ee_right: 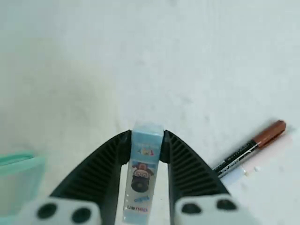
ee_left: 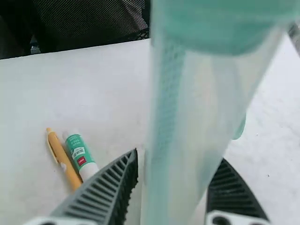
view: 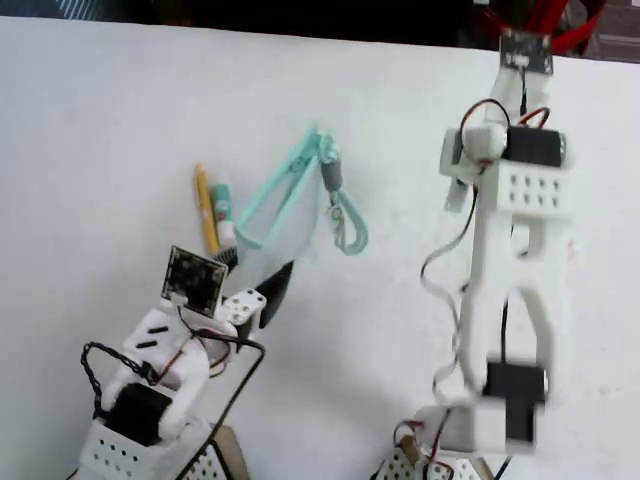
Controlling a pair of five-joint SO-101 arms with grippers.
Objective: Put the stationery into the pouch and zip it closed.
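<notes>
The pouch, clear with teal trim, stands lifted with its mouth gaping; a teal loop hangs from its zip end. My left gripper is shut on its near edge, and the pouch rises between the fingers of the left gripper. A yellow pen and a green-labelled glue stick lie side by side on the table beside the pouch. My right gripper is shut on a pale blue eraser, held above the table. A brown-capped marker lies below it.
The right arm stands tall over the table's right side, well apart from the pouch. A teal pouch edge shows in the right wrist view. The white table runs to a dark far edge.
</notes>
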